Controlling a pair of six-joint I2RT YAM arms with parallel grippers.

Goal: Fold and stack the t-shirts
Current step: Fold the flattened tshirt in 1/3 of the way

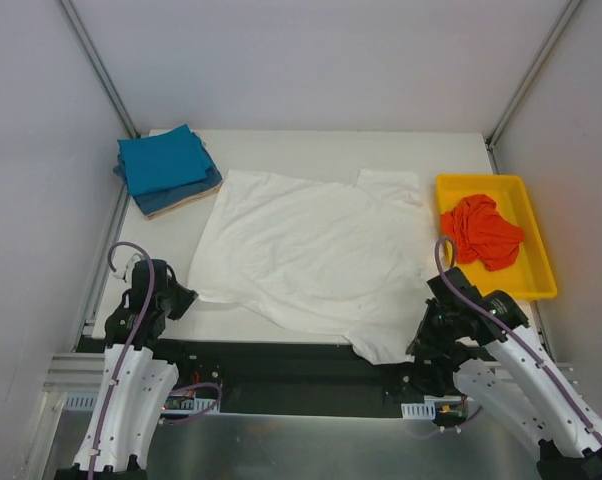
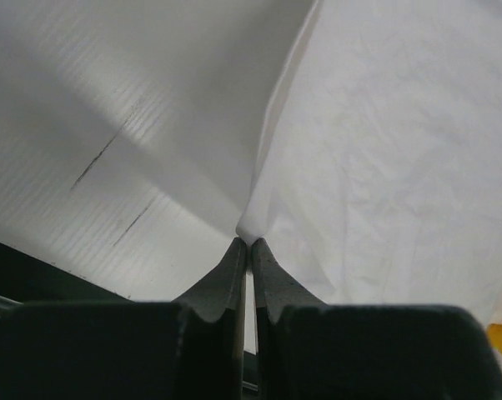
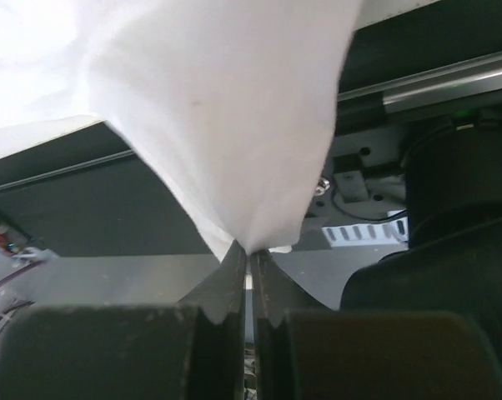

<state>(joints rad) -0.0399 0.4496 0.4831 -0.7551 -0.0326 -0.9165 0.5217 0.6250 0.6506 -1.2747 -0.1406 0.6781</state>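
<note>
A white t-shirt (image 1: pixel 306 250) lies spread over the middle of the table, its near right part hanging past the front edge. My left gripper (image 1: pixel 188 296) is shut on its near left corner (image 2: pixel 249 227). My right gripper (image 1: pixel 417 347) is shut on its near right corner (image 3: pixel 251 225), held off the table's front edge. Folded teal-blue t-shirts (image 1: pixel 163 161) are stacked on a tan one (image 1: pixel 193 199) at the back left. An orange-red t-shirt (image 1: pixel 481 231) lies crumpled in the yellow tray (image 1: pixel 534 278).
The yellow tray stands at the right edge of the table. Grey enclosure walls stand on the left, back and right. A dark rail and a metal shelf (image 1: pixel 301 440) run below the table's front edge, between the two arm bases.
</note>
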